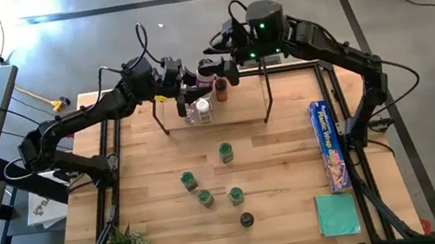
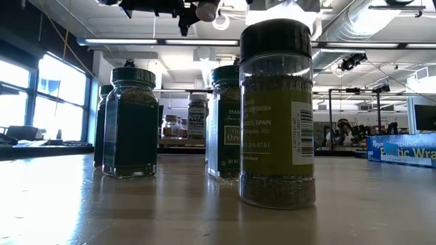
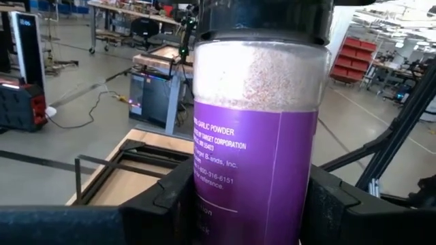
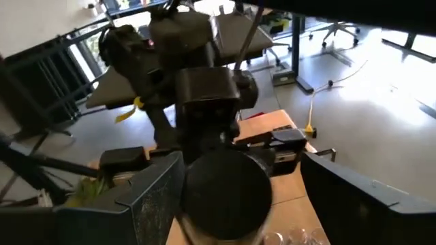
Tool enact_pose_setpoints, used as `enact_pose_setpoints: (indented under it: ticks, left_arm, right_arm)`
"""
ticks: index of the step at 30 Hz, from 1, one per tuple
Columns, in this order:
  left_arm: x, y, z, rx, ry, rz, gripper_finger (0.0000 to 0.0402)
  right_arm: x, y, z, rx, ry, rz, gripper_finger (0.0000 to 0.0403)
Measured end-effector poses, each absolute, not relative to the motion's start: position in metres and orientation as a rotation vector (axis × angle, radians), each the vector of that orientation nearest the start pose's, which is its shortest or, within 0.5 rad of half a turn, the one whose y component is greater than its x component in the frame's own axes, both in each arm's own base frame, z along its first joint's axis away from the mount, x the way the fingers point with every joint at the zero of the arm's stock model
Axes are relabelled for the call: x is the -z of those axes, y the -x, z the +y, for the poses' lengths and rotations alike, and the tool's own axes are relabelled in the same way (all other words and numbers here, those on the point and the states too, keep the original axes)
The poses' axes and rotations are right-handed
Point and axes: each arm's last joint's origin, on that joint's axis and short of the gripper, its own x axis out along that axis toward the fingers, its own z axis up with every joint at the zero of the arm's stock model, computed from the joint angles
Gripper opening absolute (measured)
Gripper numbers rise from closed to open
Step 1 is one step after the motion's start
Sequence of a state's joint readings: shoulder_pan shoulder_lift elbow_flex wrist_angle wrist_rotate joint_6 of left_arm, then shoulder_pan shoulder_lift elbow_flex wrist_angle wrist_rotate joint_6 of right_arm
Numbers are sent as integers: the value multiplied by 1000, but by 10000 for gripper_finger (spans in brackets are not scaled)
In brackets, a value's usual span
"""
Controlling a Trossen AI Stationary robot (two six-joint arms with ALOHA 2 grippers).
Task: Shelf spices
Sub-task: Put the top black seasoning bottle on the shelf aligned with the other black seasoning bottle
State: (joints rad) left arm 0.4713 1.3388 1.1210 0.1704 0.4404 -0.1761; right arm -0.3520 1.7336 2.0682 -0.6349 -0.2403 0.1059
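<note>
The left end effector [image 1: 192,87] hangs above the shelf [image 1: 214,109] at the far edge of the bench [image 1: 277,165], its fingers [image 3: 170,197] closed on a garlic powder jar [image 3: 255,129] with a purple label. In the left wrist view the jar fills the gap between the fingers and stands upright in that picture, its long axis running along the label.

The right end effector [image 1: 223,73] sits just beside it, facing the left one from the other side. In the right wrist view its fingers [image 4: 150,190] stand wide, either side of the jar's dark lid [image 4: 228,190], with visible space between them and the jar. So the jar lies between the two end effectors, held by the left alone.

The coming move seems to turn on that: either the right closes on the lid end for a handover, or it backs off and the left lowers the jar onto the shelf directly below, beside a few jars [image 1: 198,112] already there.

Four green-topped jars [image 1: 188,179] and a black-topped jar [image 1: 247,219] wait on the open bench, well apart from both arms.
</note>
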Motion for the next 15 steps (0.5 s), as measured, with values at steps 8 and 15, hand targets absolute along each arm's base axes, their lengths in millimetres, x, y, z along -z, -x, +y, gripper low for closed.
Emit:
enact_pose_setpoints:
  ticks: [8, 15]
  left_arm:
    - [-363, -277, 128, -44, 197, 31, 176]
    - [-362, -277, 128, -46, 198, 32, 177]
  right_arm:
    - [-467, -350, -115, 58, -182, 315, 291]
    - [-470, -351, -116, 78, -164, 280, 285]
